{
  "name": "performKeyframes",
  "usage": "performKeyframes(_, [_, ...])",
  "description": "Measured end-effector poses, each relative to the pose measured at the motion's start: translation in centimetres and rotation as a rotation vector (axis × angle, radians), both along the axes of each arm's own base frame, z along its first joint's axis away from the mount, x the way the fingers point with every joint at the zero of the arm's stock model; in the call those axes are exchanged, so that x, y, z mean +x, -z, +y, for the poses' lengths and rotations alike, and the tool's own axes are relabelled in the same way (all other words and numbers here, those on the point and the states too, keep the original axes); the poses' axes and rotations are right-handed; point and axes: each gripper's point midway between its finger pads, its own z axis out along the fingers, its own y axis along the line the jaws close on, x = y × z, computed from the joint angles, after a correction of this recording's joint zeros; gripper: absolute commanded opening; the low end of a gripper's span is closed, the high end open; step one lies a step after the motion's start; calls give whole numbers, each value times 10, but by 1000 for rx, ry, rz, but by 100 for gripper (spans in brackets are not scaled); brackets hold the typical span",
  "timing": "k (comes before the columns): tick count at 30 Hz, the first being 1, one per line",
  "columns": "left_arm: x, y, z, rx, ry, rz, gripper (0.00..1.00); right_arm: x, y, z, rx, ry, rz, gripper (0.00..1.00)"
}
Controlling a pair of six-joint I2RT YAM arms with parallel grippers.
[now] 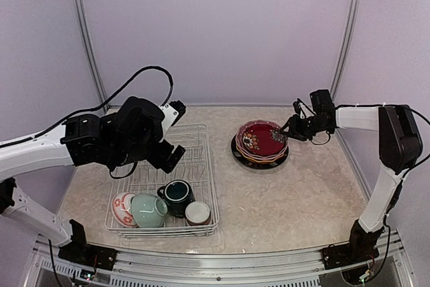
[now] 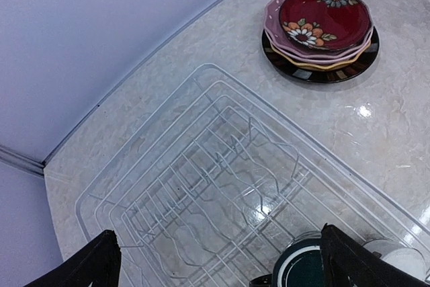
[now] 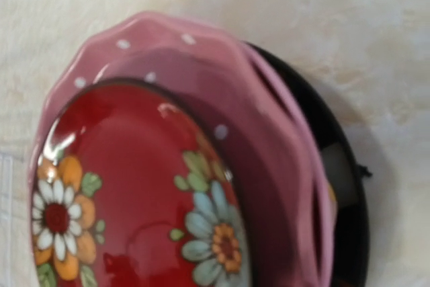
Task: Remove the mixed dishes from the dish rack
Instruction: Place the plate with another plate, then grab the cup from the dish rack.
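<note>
The white wire dish rack (image 1: 209, 186) holds a red-patterned white bowl (image 1: 123, 208), a pale-green cup (image 1: 149, 210), a teal cup (image 1: 178, 194) and a brown-white cup (image 1: 197, 213) at its near end. Its dividers (image 2: 222, 166) are bare. My left gripper (image 1: 177, 132) hovers over the rack, open wide and empty; its fingertips (image 2: 94, 267) frame the teal cup (image 2: 302, 270). The dark red floral bowl (image 1: 262, 139) sits on the stacked pink (image 3: 269, 132), yellow (image 2: 316, 65) and black (image 1: 259, 165) plates. My right gripper (image 1: 290, 131) is at the bowl's right rim; its fingers are out of the right wrist view.
Metal frame posts (image 1: 86, 38) stand at the back corners against purple walls. The stack of plates stands on the marbled table (image 1: 282, 199) to the right of the rack. A cable (image 1: 134, 78) loops above the left arm.
</note>
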Motion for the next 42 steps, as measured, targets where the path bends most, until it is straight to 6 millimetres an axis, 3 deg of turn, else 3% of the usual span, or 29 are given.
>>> performKeyframes(7, [-19,-12,18,-167,42,146,99,3,3,-6,-47,10,-17,62])
performKeyframes(13, [-36,0,32,-217,59,299,99,1,-9,-11,-78,13,-47,74])
performKeyframes(17, [-50,18,33,-195,82,403,99,-1,-31,-12,-74,11,-91,77])
performKeyframes(22, [-62,45,28,-130,107,525,99,-7,-57,-6,-51,-15,-145,91])
performKeyframes(28, [-74,76,20,-47,147,661,99,-22,-76,16,-38,-109,-194,94])
performKeyframes(33, [-71,94,10,31,148,729,99,-35,-94,30,-8,-159,-229,95])
performKeyframes(42, [-60,137,0,151,120,831,99,-50,-121,33,28,-186,-281,95])
